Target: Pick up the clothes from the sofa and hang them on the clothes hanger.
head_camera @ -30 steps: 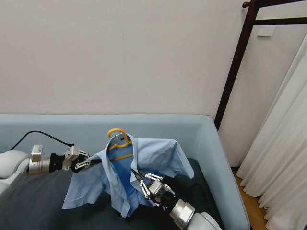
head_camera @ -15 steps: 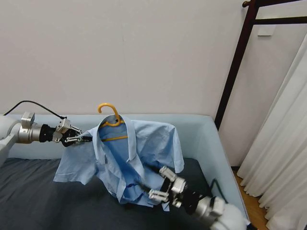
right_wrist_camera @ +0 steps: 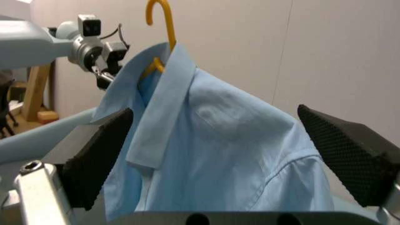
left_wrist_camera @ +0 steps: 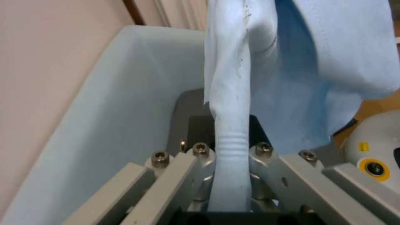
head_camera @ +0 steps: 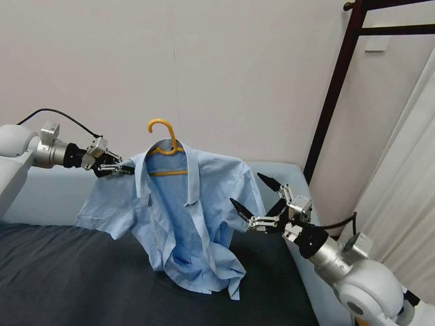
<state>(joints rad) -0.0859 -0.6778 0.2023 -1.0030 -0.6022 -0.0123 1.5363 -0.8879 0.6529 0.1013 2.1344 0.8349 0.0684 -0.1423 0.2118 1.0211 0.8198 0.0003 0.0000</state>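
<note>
1. Above the sofa (head_camera: 299, 182), a light blue shirt (head_camera: 183, 217) hangs in the air on an orange hanger (head_camera: 163, 134). Its hem is clear of the dark seat cushion (head_camera: 68, 272) below.
2. The left gripper (head_camera: 121, 168) reaches in from the robot's left at collar height. It is clamped tight on the shirt's shoulder cloth, just beside the hanger's end.
3. In the left wrist view, that cloth runs as a narrow fold straight between the closed fingers (left_wrist_camera: 187, 171), and the rest of the shirt drapes beyond them.
4. The right gripper (head_camera: 246, 190) is spread wide and grasps nothing. It sits on the robot's right of the shirt, lower than the left gripper and just beside the sleeve. Whether a fingertip brushes the cloth cannot be told.
5. In the right wrist view, the shirt hangs ahead of the two black pads (right_wrist_camera: 100, 154), framed between them but farther off.
6. A dark wooden coat stand (head_camera: 333, 95) rises past the sofa's right end, well apart from the shirt, with a white curtain (head_camera: 408, 176) beside it.
</note>
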